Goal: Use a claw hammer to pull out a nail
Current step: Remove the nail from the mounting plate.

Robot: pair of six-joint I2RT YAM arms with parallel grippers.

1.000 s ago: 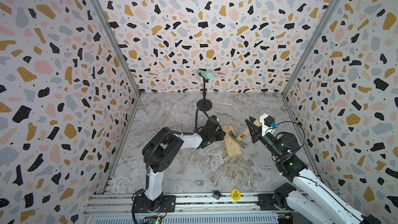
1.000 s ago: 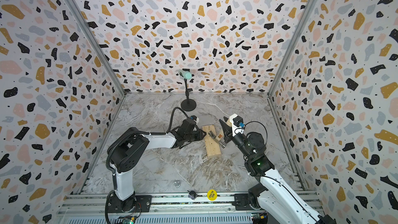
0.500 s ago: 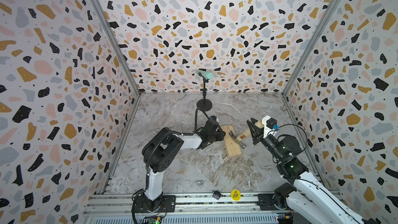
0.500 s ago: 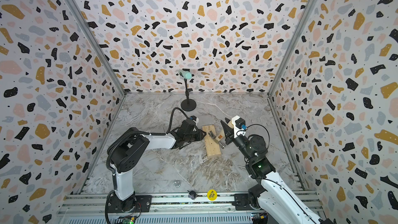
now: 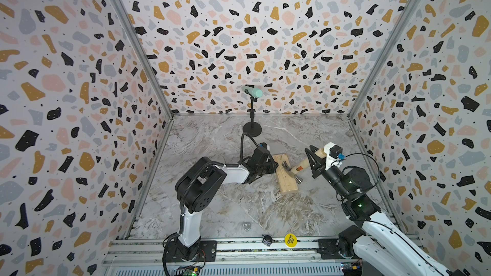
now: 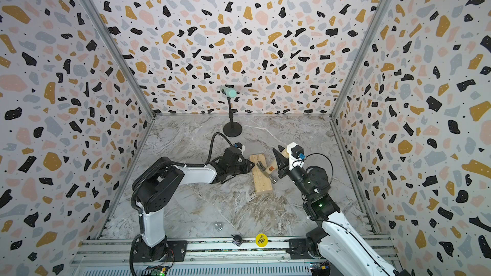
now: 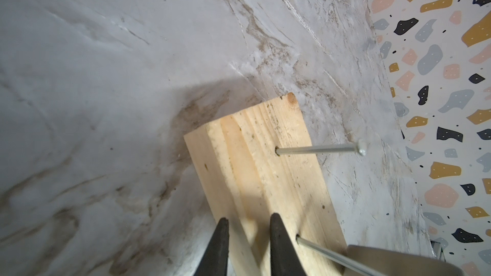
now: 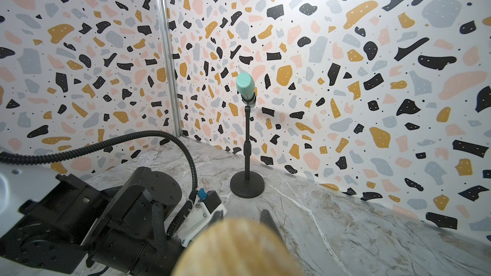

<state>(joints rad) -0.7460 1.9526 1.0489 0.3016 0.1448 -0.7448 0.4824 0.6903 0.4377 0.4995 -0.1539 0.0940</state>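
Claw hammer point(image 5: 299, 169) with pale wooden handle and silver head lies tilted across the pale pine block point(image 5: 285, 174) on the marble counter point(image 6: 233, 208), the right gripper point(image 5: 314, 160) pinching its handle for leverage. The left gripper point(image 7: 248, 245) sits part open at the block's edge. Two thin grey nails stand from the wood.

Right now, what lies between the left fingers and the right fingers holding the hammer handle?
In both top views: the wooden block and the claw hammer head resting on it.
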